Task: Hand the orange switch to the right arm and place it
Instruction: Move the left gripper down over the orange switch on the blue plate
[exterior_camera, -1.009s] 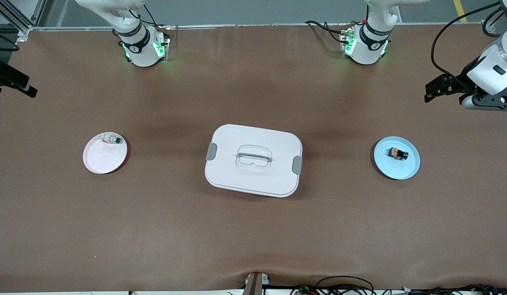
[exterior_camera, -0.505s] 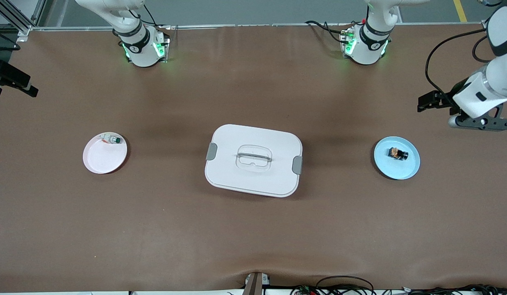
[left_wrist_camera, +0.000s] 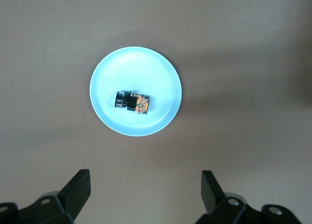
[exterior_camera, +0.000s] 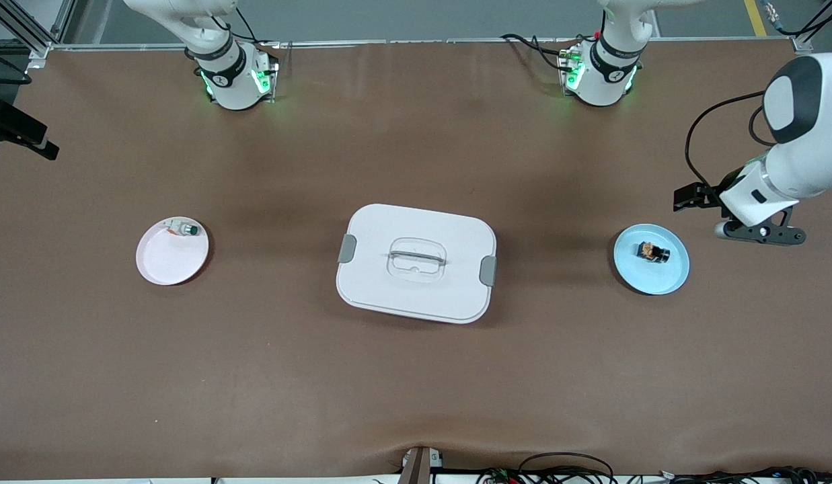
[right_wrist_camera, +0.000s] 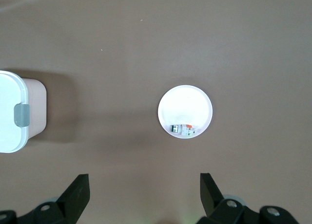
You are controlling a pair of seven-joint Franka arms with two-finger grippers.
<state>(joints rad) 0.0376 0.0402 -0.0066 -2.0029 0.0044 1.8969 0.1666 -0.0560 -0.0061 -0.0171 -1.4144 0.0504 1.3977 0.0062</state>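
Observation:
The orange switch (exterior_camera: pixel 652 252) is a small black block with an orange end. It lies on its side on a light blue plate (exterior_camera: pixel 671 272) toward the left arm's end of the table. My left gripper (exterior_camera: pixel 760 233) hangs in the air beside that plate, toward the table's end. In the left wrist view the switch (left_wrist_camera: pixel 132 102) and plate (left_wrist_camera: pixel 161 83) lie well below the left gripper (left_wrist_camera: pixel 144 185), which is open and empty. My right gripper (right_wrist_camera: pixel 144 185) is open and empty too, high over the table by the pale pink plate (right_wrist_camera: pixel 187 100).
A white lidded box (exterior_camera: pixel 416 262) with grey latches and a clear handle stands mid-table. The pale pink plate (exterior_camera: pixel 170 259) toward the right arm's end carries a small silver-white part with a green cap (exterior_camera: pixel 185 229). Cables lie along the table's front edge.
The left arm has swung down and toward the front camera, bringing its gripper close beside the blue plate. The switch, plates and box have not moved; the right arm has barely shifted.

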